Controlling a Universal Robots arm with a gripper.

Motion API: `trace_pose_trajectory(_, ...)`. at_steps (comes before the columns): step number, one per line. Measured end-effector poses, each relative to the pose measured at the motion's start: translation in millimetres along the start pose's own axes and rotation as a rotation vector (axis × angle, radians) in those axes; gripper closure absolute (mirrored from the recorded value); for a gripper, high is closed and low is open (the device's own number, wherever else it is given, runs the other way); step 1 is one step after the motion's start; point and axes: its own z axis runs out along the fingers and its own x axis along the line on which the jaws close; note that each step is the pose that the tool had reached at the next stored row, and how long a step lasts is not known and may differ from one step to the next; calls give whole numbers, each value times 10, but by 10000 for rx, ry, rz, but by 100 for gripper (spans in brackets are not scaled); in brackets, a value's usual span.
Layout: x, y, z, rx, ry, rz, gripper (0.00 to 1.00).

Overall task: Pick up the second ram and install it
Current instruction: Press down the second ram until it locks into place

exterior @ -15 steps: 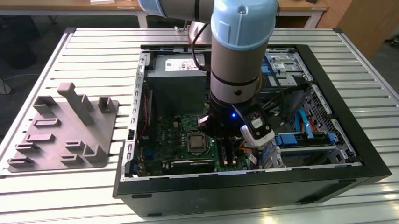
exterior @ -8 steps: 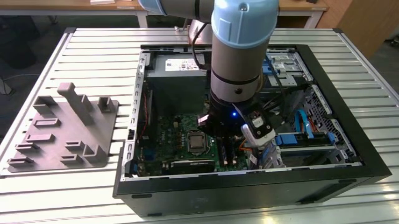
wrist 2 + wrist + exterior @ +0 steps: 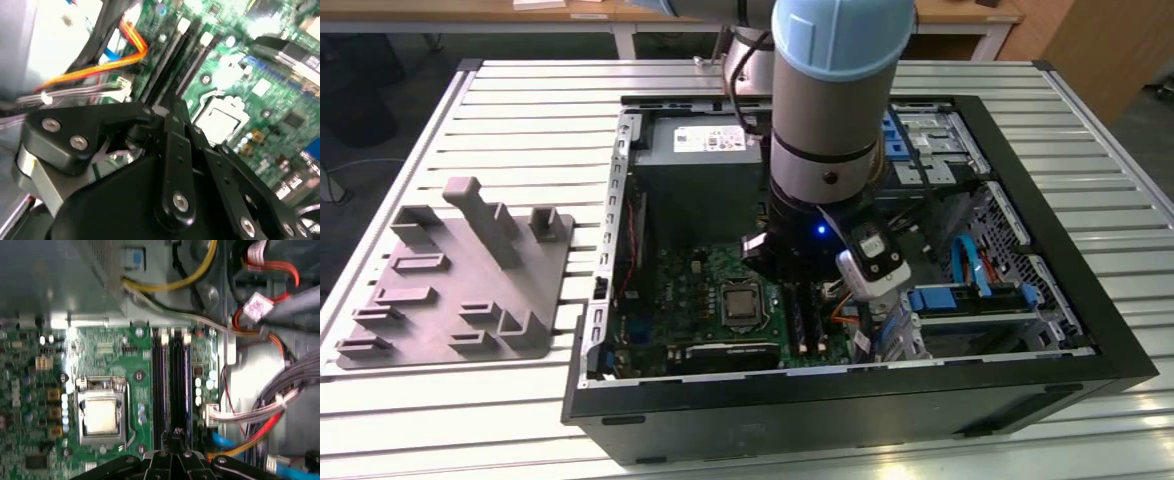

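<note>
while the gripper (image 3: pixel 176 442) sits low over the mobo (image 3: pixel 720 300), its fingers look pinched together at the ram slots (image 3: pixel 172 385).
second ram (image 3: pixel 176 390) stands in a slot, approx 3 o'clock of the cpu socket (image 3: pixel 101 415); can't tell if the gripper is clamping it.

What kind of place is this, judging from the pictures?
Probably a robotics lab or assembly test bench: a robot arm reaches into an open computer case on a slotted aluminium table, beside a grey fixture plate.
</note>
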Motion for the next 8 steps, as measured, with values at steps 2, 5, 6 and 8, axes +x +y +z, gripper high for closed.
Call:
trace_pose_trajectory(2,3,74,-3,2,0,0,90)
trace_pose_trajectory(5,6,146,-5,0,0,0,90)
trace_pose_trajectory(6,6,152,-11,3,1,-1,90)
trace_pose_trajectory(8,4,153,-49,1,-5,-2,90)
